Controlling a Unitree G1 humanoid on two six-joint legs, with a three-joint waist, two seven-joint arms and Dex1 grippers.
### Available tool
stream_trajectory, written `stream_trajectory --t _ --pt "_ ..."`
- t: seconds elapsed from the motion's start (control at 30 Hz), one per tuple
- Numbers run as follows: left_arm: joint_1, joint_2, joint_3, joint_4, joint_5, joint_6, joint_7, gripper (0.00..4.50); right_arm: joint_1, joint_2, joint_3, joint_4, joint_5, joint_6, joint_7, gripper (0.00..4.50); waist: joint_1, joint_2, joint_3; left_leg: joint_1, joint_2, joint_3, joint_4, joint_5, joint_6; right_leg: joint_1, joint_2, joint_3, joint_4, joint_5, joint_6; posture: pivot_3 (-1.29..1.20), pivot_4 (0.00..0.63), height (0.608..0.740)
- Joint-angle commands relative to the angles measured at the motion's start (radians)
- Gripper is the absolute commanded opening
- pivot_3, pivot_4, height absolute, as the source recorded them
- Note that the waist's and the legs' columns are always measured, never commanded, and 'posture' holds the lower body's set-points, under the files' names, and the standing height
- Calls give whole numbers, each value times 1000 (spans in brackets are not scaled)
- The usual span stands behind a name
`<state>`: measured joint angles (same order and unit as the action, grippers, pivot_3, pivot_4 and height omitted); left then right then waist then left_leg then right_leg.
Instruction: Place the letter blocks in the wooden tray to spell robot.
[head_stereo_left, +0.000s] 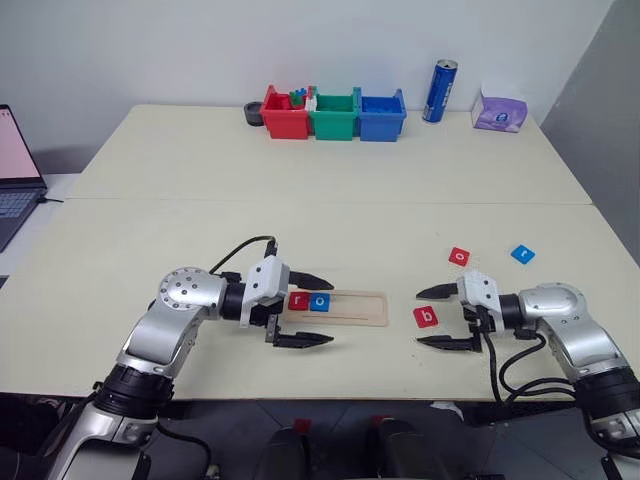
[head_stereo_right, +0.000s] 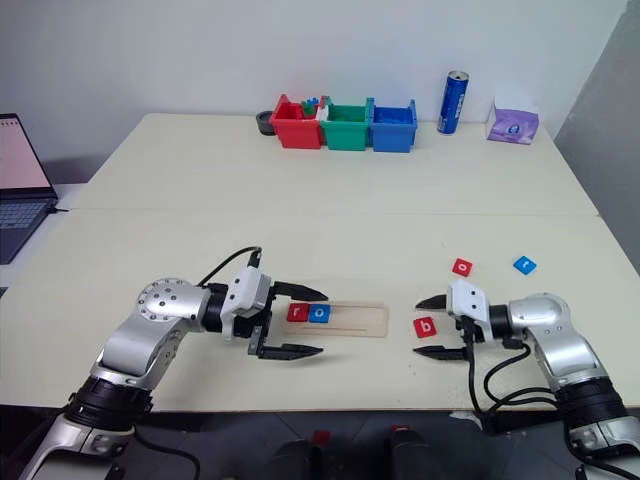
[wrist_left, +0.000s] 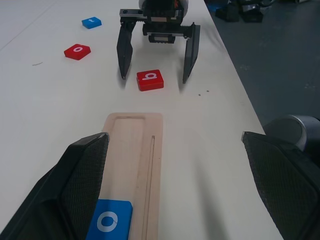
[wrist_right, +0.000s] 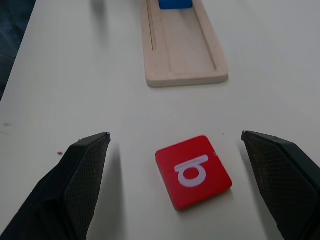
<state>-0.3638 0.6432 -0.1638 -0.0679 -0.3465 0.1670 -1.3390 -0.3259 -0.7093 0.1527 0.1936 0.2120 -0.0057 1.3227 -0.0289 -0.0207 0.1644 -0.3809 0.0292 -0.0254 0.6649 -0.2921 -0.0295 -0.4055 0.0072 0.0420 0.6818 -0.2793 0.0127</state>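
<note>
The wooden tray (head_stereo_left: 352, 308) lies at the front middle of the table. A red r block (head_stereo_left: 298, 300) and a blue o block (head_stereo_left: 320, 302) sit side by side at its left end. My left gripper (head_stereo_left: 332, 312) is open, its fingers straddling that end of the tray without touching the blocks. A red b block (head_stereo_left: 425, 317) lies flat on the table just right of the tray. My open right gripper (wrist_right: 175, 133) has one finger on each side of it, apart from it. Further back right lie a red o block (head_stereo_left: 459, 256) and a blue block (head_stereo_left: 522, 254).
Red (head_stereo_left: 285, 118), green (head_stereo_left: 334, 118) and blue (head_stereo_left: 382, 118) bins stand at the table's far edge beside a black roll (head_stereo_left: 254, 114). A blue can (head_stereo_left: 439, 90) and a purple pack (head_stereo_left: 499, 112) stand to their right. A laptop (head_stereo_left: 15, 180) sits at far left.
</note>
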Motion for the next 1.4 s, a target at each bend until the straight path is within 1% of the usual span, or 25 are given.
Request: stream_trajectory --t 0.03,0.23,0.27,0.33,0.47,0.53,0.57,0.7,0.77,0.97,1.07,1.17,1.23,1.4 --pt "3 9 5 -39 -6 -4 6 4500 -30 -7 0 28 -12 -38 19 4482 -1 0 0 0 0 0 0 0 0 0 0 0 0 0 0 0 150 740" --pt "4 15 10 -43 -9 0 7 4500 -57 4 -1 85 -16 -30 10 4482 -1 0 0 0 0 0 0 0 0 0 0 0 0 0 0 0 150 740" --pt "4 16 10 -43 -9 0 8 4500 -59 10 0 93 -19 -29 2 4315 0 0 0 0 0 0 0 0 0 0 0 0 0 0 0 0 150 740" --pt "3 16 7 -43 -9 1 7 4500 -62 20 1 105 -17 -14 -4 3860 0 0 0 0 0 0 0 0 0 0 0 0 0 0 0 0 150 740" --pt "3 17 4 -49 -11 4 6 4500 -60 23 1 120 -24 -30 0 2513 0 0 0 0 0 0 0 0 0 0 0 0 0 0 0 0 150 740" --pt "4 18 4 -48 -11 3 4 4500 -58 22 0 117 -21 -27 0 1769 0 0 0 0 0 0 0 0 0 0 0 0 0 0 0 0 150 740" --pt "5 18 4 -47 -11 2 3 4500 -57 21 -1 113 -20 -26 0 1477 0 0 0 0 0 0 0 0 0 0 0 0 0 0 0 0 150 740" --pt "10 19 4 -40 -8 -7 -3 4500 -44 6 -1 69 -15 -16 7 1468 0 0 0 0 0 0 0 0 0 0 0 0 0 0 0 0 150 740" --pt "15 24 12 -37 -8 -11 -4 4500 -49 9 -4 10 4 23 1 1468 0 0 0 0 0 0 0 0 0 0 0 0 1 0 0 0 150 740" --pt "39 92 85 33 -9 -47 -11 4500 -89 71 13 -242 89 249 -64 1468 -5 1 0 1 2 -3 0 0 0 0 1 1 2 0 -1 0 150 740" --pt "96 142 123 58 -14 -84 -40 4500 -120 135 65 -317 79 334 -123 1468 -5 1 0 1 2 -4 0 0 0 0 1 0 2 0 -1 0 150 740" --pt "130 155 133 52 -16 -102 -39 4500 -130 194 106 -326 63 366 -163 1468 -1 1 0 0 1 -4 0 0 0 0 1 -1 1 0 -1 0 150 740" --pt "139 152 134 44 -16 -103 -29 4500 -129 228 140 -306 40 349 -182 1468 7 1 0 -1 1 -4 0 0 0 0 -1 -1 1 0 -1 0 150 740" --pt "135 157 152 27 -27 -81 -4 4500 -152 268 183 -249 -15 316 -218 1468 11 1 0 -1 0 -3 1 0 0 0 -3 -2 0 1 0 0 150 740"
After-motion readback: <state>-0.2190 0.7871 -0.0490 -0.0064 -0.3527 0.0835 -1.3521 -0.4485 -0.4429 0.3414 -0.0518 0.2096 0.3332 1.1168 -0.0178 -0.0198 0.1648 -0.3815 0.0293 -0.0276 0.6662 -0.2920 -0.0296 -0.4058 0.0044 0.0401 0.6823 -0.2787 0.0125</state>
